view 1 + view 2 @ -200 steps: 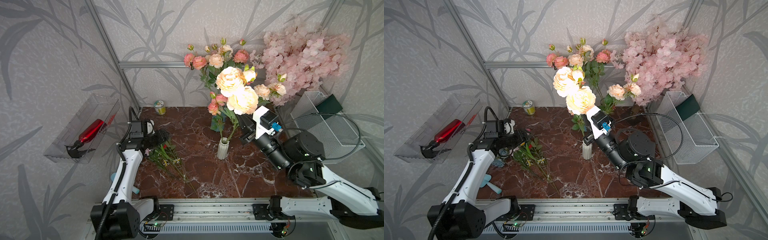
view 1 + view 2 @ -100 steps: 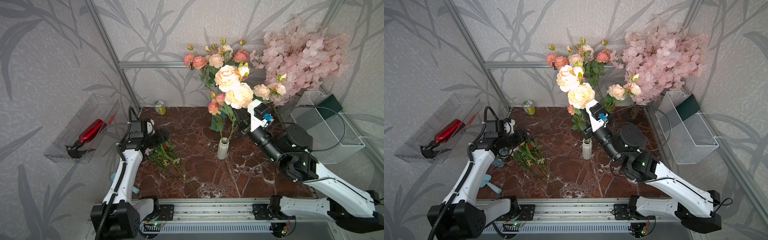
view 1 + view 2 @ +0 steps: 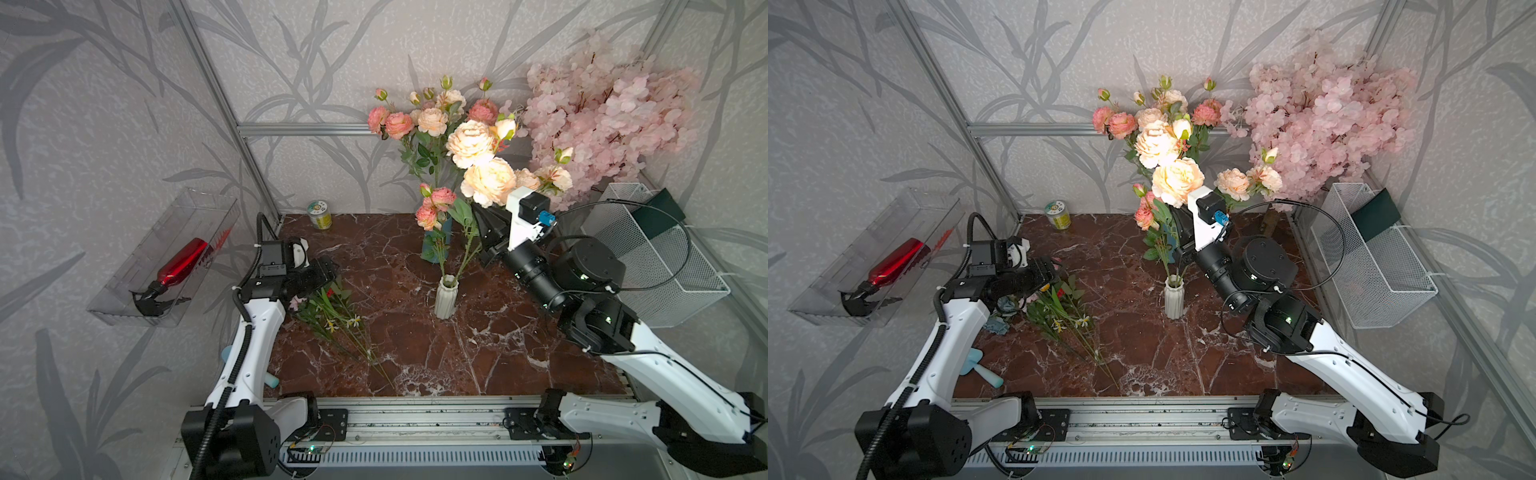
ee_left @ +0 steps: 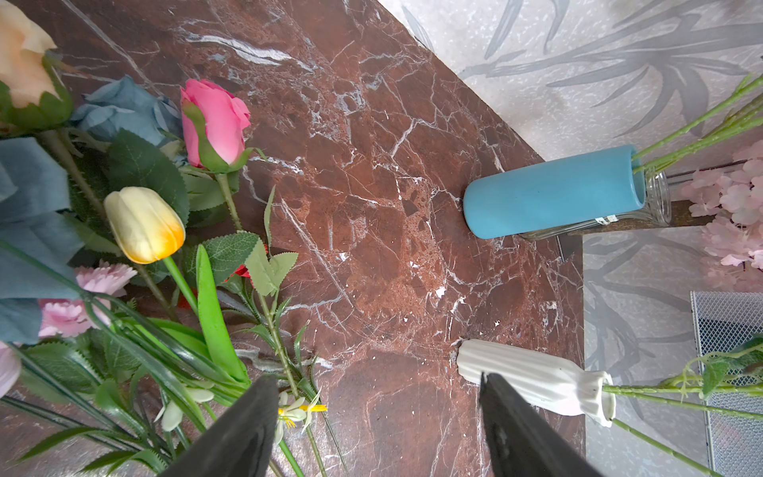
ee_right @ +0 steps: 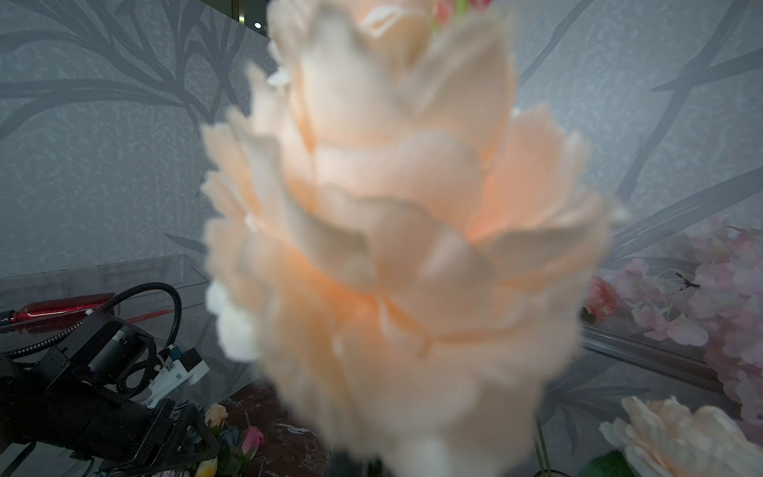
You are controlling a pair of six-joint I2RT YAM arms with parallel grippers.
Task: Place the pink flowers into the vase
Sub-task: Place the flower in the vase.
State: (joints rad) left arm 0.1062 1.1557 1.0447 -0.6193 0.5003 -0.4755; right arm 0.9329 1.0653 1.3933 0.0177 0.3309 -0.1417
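Your right gripper (image 3: 480, 216) is clenched on the stem of the pink flowers (image 3: 487, 183), just below the full peach heads. Their green stems run down into the white ribbed vase (image 3: 446, 300), upright mid-table (image 3: 415, 357). Your left gripper (image 4: 375, 378) hangs wide open and empty above the loose bunch (image 3: 332, 316). The blue vase (image 4: 553, 192) behind holds salmon sprays (image 3: 432, 120).

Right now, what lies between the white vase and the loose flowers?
Nothing: bare marble table separates the white vase from the loose flowers, in both top views.
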